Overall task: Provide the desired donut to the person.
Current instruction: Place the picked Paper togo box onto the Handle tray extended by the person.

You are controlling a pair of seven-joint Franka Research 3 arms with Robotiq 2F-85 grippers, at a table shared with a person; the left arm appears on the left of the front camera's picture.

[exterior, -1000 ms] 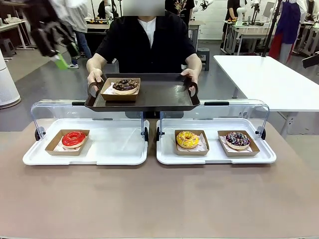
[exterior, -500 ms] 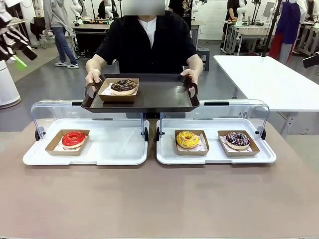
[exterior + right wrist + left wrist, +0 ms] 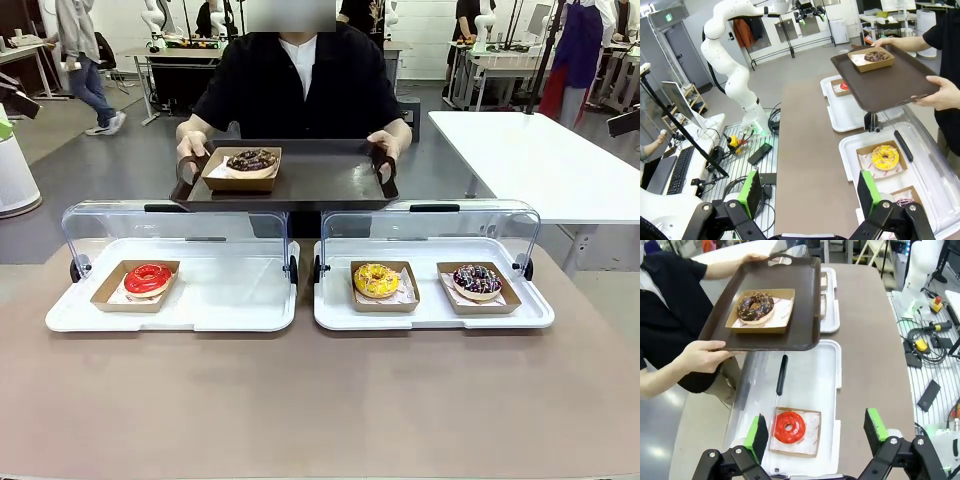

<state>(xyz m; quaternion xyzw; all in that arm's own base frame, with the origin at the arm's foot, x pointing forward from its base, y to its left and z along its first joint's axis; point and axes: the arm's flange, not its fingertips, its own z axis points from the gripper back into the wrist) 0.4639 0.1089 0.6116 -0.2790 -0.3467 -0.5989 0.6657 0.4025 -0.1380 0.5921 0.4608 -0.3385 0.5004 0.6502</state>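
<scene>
Left claw (image 3: 817, 429) wide open, empty; red donut (image 3: 788, 427) lies beyond, between its pads (image 3: 874, 424). Right claw (image 3: 810, 192) open too. Chocolate donut (image 3: 755, 308) (boxed) sits on person's (image 3: 670, 315) tray (image 3: 802, 300), well ahead of left claw.

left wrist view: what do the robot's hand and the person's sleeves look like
The left hand has two black jointed fingers with visible pivot bolts, each tipped with a bright green pad. The person wears a black short-sleeved overshirt, with a white T-shirt at the neck.
</scene>
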